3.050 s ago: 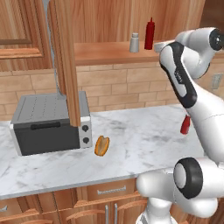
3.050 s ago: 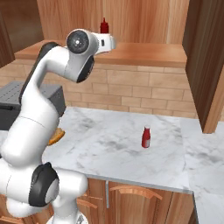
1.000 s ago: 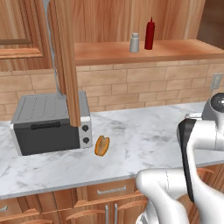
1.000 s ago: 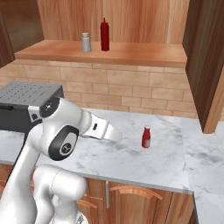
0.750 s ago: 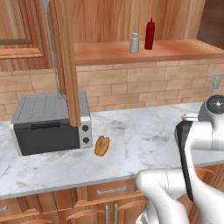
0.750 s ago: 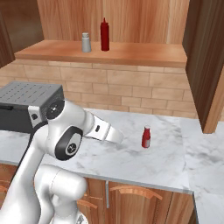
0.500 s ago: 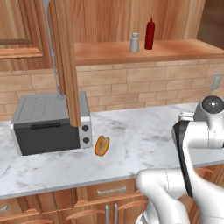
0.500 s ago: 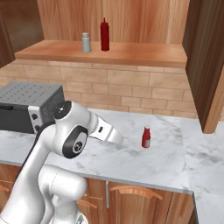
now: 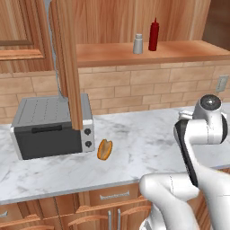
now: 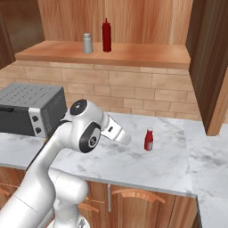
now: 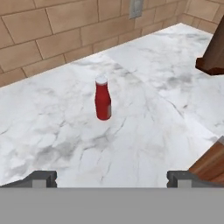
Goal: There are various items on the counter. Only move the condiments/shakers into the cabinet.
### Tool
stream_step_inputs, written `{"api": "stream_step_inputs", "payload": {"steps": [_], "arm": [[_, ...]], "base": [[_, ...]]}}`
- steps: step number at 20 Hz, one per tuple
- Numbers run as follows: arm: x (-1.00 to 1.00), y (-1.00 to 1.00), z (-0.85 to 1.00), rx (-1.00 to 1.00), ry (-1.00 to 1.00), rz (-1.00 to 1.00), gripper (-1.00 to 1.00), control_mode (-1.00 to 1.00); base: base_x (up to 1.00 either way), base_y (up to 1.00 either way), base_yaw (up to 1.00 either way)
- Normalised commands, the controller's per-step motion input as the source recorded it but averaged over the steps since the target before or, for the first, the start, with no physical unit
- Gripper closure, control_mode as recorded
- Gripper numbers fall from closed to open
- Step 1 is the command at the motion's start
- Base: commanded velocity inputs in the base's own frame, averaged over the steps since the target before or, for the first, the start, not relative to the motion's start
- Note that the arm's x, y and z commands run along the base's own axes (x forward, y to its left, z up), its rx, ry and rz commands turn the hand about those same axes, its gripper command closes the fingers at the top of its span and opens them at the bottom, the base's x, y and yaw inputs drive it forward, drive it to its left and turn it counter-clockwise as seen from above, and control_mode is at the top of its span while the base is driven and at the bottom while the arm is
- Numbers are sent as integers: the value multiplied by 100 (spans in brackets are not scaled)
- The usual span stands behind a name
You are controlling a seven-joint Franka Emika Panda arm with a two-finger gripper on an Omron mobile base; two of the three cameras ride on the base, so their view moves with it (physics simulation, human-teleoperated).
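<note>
Arm nearer red bottle [image 11: 103, 98], mid-counter [image 11: 144, 140].

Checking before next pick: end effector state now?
End effector: open, holding nothing; red bottle stands ahead on the counter, untouched.

No text, label, brand or number can be read on anything in these pictures.
</note>
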Motion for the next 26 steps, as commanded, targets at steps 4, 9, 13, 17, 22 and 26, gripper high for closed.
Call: {"api": "stream_step_inputs", "payload": {"steps": [4, 9, 13, 17, 22, 26], "arm": [[32, -33, -27, 0, 0, -2, -100, -100], [23, -38, -34, -3, 0, -1, -100, -100], [28, -21, -23, 0, 0, 0, -100, -100], [24, -1, -14, 0, 0, 0, -100, -100], [26, 0, -7, 0, 0, 0, -100, -100], [28, -1, -8, 0, 0, 0, -100, -100]], "base": [[0, 0, 0], [0, 0, 0], [0, 0, 0], [0, 0, 0], [0, 0, 0], [0, 0, 0]]}}
